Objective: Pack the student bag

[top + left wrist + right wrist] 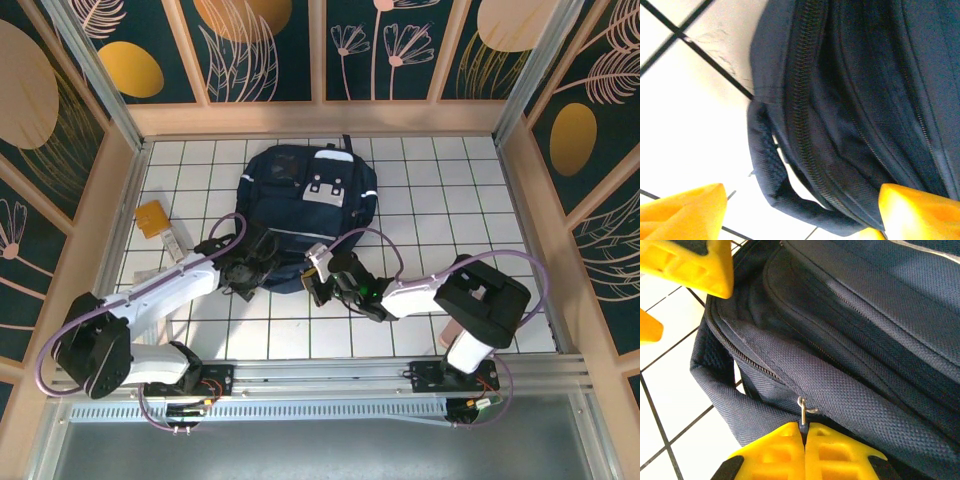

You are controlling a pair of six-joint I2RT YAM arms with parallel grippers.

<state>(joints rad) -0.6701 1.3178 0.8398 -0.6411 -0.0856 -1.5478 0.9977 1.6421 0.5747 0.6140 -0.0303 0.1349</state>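
The right tool (804, 427) is closed, its two yellow fingers (835, 452) pressed together at the bottom of the right wrist view with the dark tab of a zipper pull (802, 407) pinched between them. The pull's small metal ring shows just above the fingertips. From there the zipper track (740, 352) runs up and left along the edge of the student bag (865, 340), whose navy fabric takes up most of that view.

The left tool (800, 192) stands wide open and grips nothing. Its yellow fingers (685, 210) sit in the lower left and lower right corners of the left wrist view. The bag's lower edge and a dark padded strap (762, 155) lie between them.

From above, both tools meet at the near edge of the bag, the left one lower left of it and the right one lower right. The bag lies flat on the white tiled tabletop (450, 190) at the centre of the frame, grey patch facing up. An orange packet (152, 217) lies well apart, at the left of the frame.
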